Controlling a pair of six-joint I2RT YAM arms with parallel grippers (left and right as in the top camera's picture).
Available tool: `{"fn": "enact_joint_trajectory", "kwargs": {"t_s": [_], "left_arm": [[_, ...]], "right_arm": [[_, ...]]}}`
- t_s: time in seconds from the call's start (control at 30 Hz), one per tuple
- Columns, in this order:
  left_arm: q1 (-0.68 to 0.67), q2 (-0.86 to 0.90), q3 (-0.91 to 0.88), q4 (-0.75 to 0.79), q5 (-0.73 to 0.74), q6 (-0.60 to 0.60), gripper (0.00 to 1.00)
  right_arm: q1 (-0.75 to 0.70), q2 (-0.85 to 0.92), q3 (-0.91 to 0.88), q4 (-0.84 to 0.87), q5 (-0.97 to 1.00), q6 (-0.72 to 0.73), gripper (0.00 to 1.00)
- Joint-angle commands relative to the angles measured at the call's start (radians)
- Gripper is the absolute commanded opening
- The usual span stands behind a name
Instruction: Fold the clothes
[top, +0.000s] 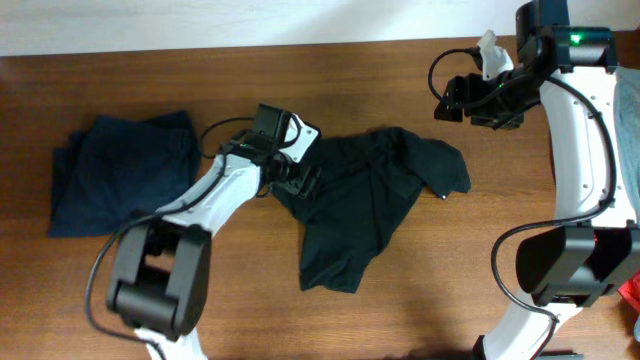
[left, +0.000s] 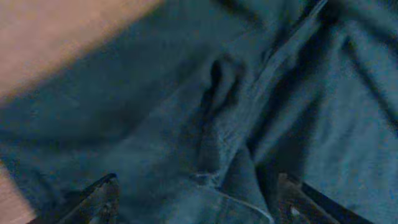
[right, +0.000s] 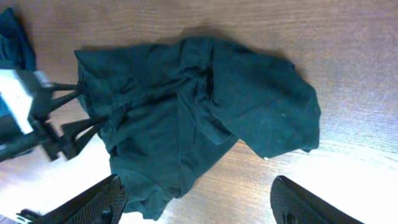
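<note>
A crumpled dark teal T-shirt (top: 365, 200) lies on the wooden table at the middle; it also shows in the right wrist view (right: 199, 106). A folded dark blue garment (top: 125, 170) lies at the left. My left gripper (top: 300, 180) is open at the T-shirt's left edge, its fingers low over the rumpled cloth (left: 217, 137), with nothing held between them (left: 193, 199). My right gripper (top: 452, 100) is open and empty, raised above the table at the far right, looking down on the T-shirt; its fingers frame the bottom of the right wrist view (right: 199, 199).
The wooden table (top: 440, 290) extends around the clothes. The table's far edge (top: 200, 45) meets a white wall. The right arm's base (top: 565, 265) stands at the lower right, the left arm's base (top: 160, 280) at the lower left.
</note>
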Motion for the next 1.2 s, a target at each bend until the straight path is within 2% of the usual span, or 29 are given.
{"fn": "enact_joint_trajectory", "kwargs": {"t_s": [0.0,0.07,0.13,0.2,0.27,0.3,0.37,0.43,0.53,0.7,0.83,0.97,1.03,1.17], "left_arm": [[-0.023,0.079,0.009,0.023,0.015,0.017,0.69],[-0.031,0.09,0.009,0.032,0.014,0.02,0.56],[-0.035,0.09,0.009,0.056,0.015,0.019,0.52],[-0.037,0.09,0.011,0.069,0.015,0.019,0.43],[-0.037,0.09,0.012,0.069,0.014,0.019,0.26],[-0.037,0.09,0.015,0.069,0.014,0.019,0.15],[-0.037,0.09,0.026,0.063,0.011,0.019,0.0],[-0.037,0.09,0.054,0.032,-0.003,0.019,0.0],[-0.037,0.088,0.178,-0.127,-0.099,0.019,0.0],[-0.037,0.082,0.571,-0.566,-0.412,0.02,0.0],[-0.036,0.082,0.76,-0.73,-0.61,0.02,0.0],[-0.021,0.081,0.863,-0.811,-0.659,0.011,0.0],[-0.01,0.08,0.886,-0.814,-0.655,-0.011,0.0],[-0.004,0.08,0.906,-0.814,-0.655,-0.026,0.0]], "right_arm": [[0.002,-0.026,-0.029,-0.004,-0.012,0.007,0.79],[0.002,-0.026,-0.041,-0.004,-0.012,0.007,0.8],[0.002,-0.026,-0.052,-0.003,-0.012,0.007,0.8],[0.002,-0.026,-0.06,-0.003,-0.004,0.007,0.79],[0.002,-0.026,-0.063,-0.004,0.025,0.007,0.79],[0.002,-0.026,-0.063,-0.004,0.032,0.007,0.79],[0.002,-0.026,-0.063,-0.004,0.037,0.007,0.79],[0.002,-0.026,-0.063,-0.004,0.037,0.008,0.79],[0.002,-0.026,-0.063,-0.004,0.037,0.008,0.79],[0.002,-0.025,-0.094,0.006,0.04,0.031,0.79],[0.003,-0.024,-0.193,0.049,0.04,0.072,0.78],[0.023,-0.024,-0.338,0.116,0.007,0.066,0.77],[0.047,-0.024,-0.424,0.181,-0.074,0.027,0.73],[0.124,-0.024,-0.556,0.312,-0.233,-0.05,0.74]]}}
